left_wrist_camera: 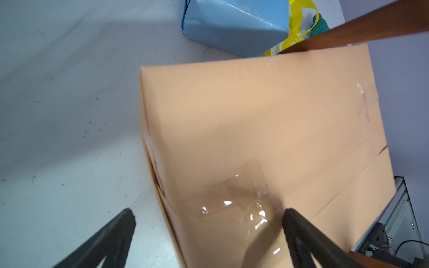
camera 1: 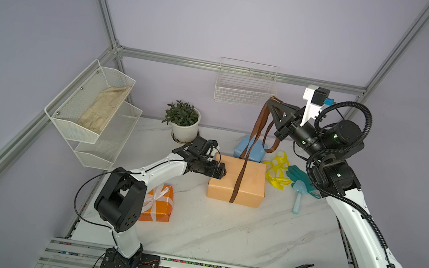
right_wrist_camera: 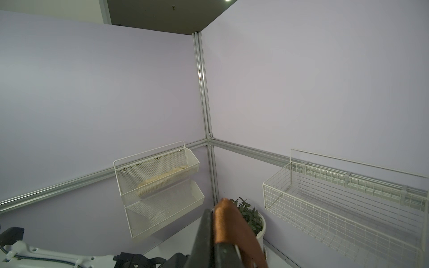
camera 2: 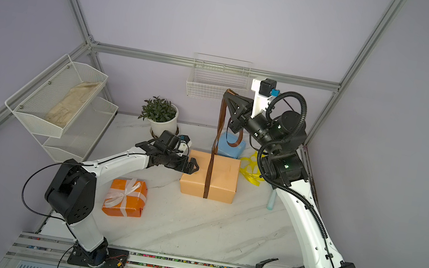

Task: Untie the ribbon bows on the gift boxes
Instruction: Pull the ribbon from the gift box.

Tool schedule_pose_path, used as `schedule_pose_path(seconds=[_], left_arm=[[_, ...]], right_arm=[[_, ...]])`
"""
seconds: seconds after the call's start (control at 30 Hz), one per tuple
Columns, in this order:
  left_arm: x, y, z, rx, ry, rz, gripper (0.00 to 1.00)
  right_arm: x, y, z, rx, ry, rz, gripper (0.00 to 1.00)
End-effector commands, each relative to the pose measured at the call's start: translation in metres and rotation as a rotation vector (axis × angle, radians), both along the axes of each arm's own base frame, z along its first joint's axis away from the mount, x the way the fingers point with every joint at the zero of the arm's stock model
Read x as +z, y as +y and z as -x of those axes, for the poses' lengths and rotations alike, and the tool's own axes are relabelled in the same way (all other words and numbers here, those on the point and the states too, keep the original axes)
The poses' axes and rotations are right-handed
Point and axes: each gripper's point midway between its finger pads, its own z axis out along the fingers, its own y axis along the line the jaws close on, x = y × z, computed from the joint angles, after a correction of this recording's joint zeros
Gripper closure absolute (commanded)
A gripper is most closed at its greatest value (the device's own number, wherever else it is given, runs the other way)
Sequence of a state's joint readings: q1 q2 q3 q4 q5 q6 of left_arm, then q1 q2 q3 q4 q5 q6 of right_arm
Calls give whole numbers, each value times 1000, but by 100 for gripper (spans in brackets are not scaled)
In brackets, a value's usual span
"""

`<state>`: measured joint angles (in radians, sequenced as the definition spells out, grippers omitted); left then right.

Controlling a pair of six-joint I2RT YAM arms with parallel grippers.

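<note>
The right gripper (camera 1: pixel 272 101) is closed on the dark brown ribbon (camera 1: pixel 255 129), raised high; the ribbon is looped down around the peach box (camera 1: pixel 253 182). The left gripper (camera 1: pixel 221 172) is spread wide, empty, at that box's edge. 1 white bow (camera 2: pixel 125 192) is tied on the orange box (camera 2: pixel 118 187).

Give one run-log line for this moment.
right gripper shut on brown ribbon, raised | left gripper open at peach box | white bow tied
</note>
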<state>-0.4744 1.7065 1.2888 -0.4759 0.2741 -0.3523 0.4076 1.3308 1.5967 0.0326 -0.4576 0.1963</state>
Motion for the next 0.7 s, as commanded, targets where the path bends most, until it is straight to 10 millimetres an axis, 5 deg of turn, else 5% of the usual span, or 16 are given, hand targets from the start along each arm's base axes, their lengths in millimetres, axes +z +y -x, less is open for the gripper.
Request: schedule_pose_path(seconds=[0.0, 0.13, 0.33, 0.47, 0.67], left_arm=[[66, 0, -8, -24, -185, 23, 0], [108, -4, 4, -104, -350, 84, 0], [156, -40, 49, -334, -627, 170, 0], [163, -60, 61, -418, -729, 194, 0], [146, -80, 32, -443, -729, 162, 0]], right_arm=[[-16, -3, -4, -25, 30, 16, 100], [-21, -3, -9, -36, 50, 19, 100], [-16, -6, -16, -67, 54, 18, 100], [-10, -7, -12, -66, 47, 6, 100], [-11, -6, -3, -32, 66, 12, 100]])
